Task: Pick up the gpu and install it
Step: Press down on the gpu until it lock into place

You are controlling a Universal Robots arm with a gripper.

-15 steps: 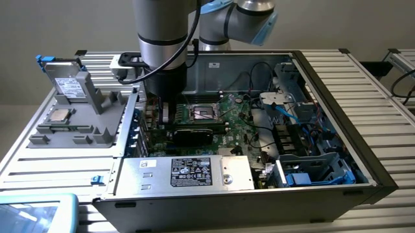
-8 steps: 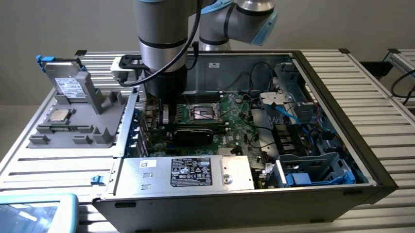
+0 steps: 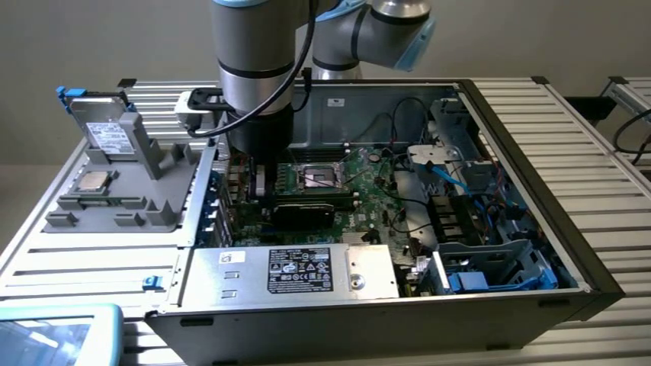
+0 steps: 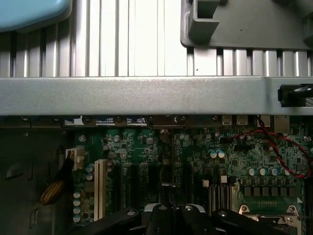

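Black-faced gpu down inside computer case, edge-on over motherboard expansion slots, pinched in closed gripper. Seen from wrist as thin dark line between slots. Probably seating step; cannot tell if fully home. For a clean seat: hold card upright and square to 1 slot, line bracket end up with rear case wall, press straight down with even force, no rocking. Mind red wire close by and capacitors beside slots. Judged low risk if aligned.
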